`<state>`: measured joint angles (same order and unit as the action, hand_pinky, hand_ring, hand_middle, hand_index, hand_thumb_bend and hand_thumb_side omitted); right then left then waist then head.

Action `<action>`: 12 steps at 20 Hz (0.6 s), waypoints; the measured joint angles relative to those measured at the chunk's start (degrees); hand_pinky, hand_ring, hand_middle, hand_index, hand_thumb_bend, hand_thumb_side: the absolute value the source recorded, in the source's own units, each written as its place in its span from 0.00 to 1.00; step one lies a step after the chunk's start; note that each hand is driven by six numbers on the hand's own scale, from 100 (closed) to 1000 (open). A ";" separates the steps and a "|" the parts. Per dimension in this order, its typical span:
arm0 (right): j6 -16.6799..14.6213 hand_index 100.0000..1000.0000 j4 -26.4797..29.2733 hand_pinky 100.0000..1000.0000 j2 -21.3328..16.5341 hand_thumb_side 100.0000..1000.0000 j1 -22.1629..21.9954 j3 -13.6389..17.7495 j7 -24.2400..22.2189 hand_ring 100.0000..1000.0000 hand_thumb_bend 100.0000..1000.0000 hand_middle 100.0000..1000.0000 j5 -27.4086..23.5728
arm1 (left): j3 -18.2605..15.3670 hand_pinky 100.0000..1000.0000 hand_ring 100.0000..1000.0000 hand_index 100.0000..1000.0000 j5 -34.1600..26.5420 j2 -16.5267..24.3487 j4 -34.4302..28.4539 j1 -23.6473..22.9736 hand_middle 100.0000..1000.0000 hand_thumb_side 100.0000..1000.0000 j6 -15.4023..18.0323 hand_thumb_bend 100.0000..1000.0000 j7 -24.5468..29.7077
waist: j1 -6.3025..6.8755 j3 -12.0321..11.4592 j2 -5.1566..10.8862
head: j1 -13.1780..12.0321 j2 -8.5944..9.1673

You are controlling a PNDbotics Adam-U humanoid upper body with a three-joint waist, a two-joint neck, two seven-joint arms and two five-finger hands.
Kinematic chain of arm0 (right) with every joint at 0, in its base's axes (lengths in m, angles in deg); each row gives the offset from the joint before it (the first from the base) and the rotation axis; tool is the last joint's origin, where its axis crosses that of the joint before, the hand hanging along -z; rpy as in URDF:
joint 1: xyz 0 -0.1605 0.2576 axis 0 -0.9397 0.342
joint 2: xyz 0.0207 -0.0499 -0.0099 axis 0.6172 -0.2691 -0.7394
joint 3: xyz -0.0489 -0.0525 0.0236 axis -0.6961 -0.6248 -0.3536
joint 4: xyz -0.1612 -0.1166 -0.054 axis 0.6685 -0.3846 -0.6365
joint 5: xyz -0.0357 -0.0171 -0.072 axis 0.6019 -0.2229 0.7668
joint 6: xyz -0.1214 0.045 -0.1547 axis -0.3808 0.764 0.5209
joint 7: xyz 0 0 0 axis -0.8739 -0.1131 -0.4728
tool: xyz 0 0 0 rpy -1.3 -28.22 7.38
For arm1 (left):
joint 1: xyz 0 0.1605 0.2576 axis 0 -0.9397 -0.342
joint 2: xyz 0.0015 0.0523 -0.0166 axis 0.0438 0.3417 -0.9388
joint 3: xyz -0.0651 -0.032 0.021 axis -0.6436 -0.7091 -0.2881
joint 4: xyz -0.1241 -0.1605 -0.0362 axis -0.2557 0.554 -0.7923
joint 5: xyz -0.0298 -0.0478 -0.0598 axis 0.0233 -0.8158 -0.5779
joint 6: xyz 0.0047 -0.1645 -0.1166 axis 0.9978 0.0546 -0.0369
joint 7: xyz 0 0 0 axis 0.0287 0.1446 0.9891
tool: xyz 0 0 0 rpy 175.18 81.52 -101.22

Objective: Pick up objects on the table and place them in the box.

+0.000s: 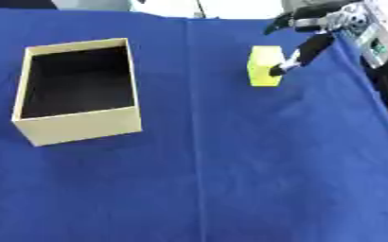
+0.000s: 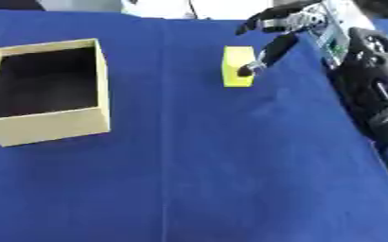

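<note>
Yellow block (image 1: 264, 65) stands on the blue worktop (image 1: 230, 165), well apart from the box (image 1: 77, 124). It looks light and stiff; take its side faces. Right hand (image 1: 306, 47) spread, one fingertip in front of it.

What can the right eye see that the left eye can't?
Only the right eye view shows the long black forearm running down the right side; in the left eye view just a sliver of it shows at the edge. Only the left eye view shows the whole box; the right eye view cuts off its left corner. Both show the right hand reaching down with a fingertip at the yellow block, the box open and dark inside, and the blue cloth. The left hand shows in neither.
</note>
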<state>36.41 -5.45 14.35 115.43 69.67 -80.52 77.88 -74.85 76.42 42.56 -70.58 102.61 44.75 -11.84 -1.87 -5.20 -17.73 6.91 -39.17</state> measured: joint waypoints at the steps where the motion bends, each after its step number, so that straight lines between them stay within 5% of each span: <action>1: 0.01 1.00 0.00 0.95 0.00 0.57 0.00 0.00 -0.01 0.99 0.54 0.95 0.04 | 0.00 0.88 0.77 0.57 0.05 0.00 0.00 0.00 0.63 0.84 0.00 0.08 0.00 | -0.01 0.00 -0.01 | 0.01 0.00; 12: 0.36 1.00 -0.56 0.94 0.01 0.53 0.03 0.00 -0.36 0.99 0.59 0.94 1.54 | 0.00 0.88 0.77 0.57 0.25 0.00 0.00 0.00 0.63 0.85 -0.02 0.07 0.04 | -0.06 -0.06 -0.21 | 0.23 0.44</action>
<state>36.77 -6.02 14.36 115.46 69.67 -80.89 79.42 -74.85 76.67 42.56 -70.58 102.61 44.72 -11.80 -1.93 -5.26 -17.94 7.14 -38.72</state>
